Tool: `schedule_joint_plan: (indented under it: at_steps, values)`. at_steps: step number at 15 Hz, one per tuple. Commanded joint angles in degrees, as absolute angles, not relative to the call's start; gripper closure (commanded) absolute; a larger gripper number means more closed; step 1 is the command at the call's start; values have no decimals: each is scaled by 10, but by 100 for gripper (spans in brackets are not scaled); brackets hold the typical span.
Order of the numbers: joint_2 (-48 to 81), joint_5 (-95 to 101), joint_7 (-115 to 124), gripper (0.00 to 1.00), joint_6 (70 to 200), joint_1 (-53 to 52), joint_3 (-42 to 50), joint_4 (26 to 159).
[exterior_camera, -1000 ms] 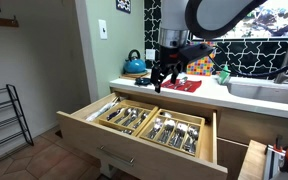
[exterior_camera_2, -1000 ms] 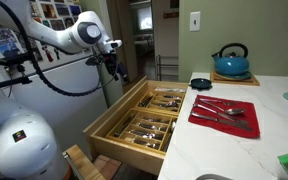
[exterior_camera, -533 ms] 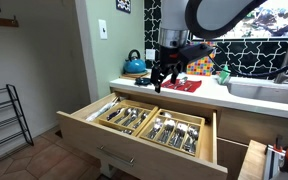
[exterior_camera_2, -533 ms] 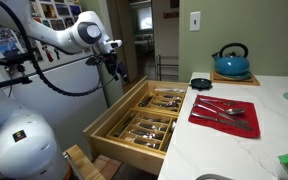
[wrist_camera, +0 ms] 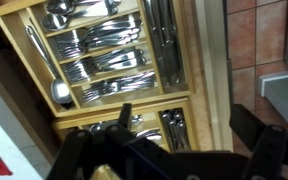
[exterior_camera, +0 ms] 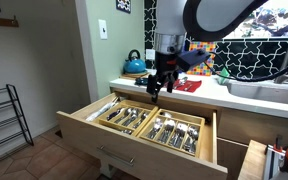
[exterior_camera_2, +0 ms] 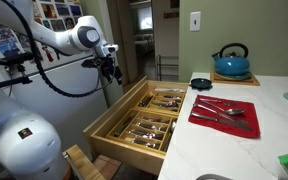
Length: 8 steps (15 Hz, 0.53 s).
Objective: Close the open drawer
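The drawer (exterior_camera: 112, 148) is pulled far out from under the white counter and shows in both exterior views (exterior_camera_2: 104, 128). It is light wood with a flat tan front and a small metal bar handle (exterior_camera: 115, 157). Wooden cutlery trays (wrist_camera: 104, 55) inside hold silverware. My gripper (exterior_camera: 156, 88) hangs above the drawer's outer part, near its front, without touching it. In an exterior view (exterior_camera_2: 112, 73) it is over the drawer's far side. In the wrist view the two dark fingers (wrist_camera: 196, 140) stand wide apart, open and empty, with the trays below them.
On the counter lie a red mat with cutlery (exterior_camera_2: 224, 112), a blue kettle (exterior_camera_2: 230, 62) and a small black bowl (exterior_camera_2: 200, 83). A sink (exterior_camera: 269, 90) is at the counter's end. A wire rack (exterior_camera: 4, 120) stands on the tiled floor.
My gripper has shifted slightly outward over the drawer, away from the counter. The drawer has not moved.
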<state>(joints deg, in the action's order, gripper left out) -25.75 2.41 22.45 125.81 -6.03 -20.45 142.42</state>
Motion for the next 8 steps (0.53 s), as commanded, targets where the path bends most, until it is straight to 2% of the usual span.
schedule_joint_plan:
  at_steps: [1,3,4,5,8]
  values:
    - [-212,-36,192,0,1265,-115,-191,1416]
    - [-192,-77,174,0,1282,-139,-189,1413]
    - [-182,-90,173,25,1293,-145,-192,1411]
    - [-169,-101,175,26,1305,-150,-194,1408]
    - [-127,-132,180,51,1348,-163,-198,1397]
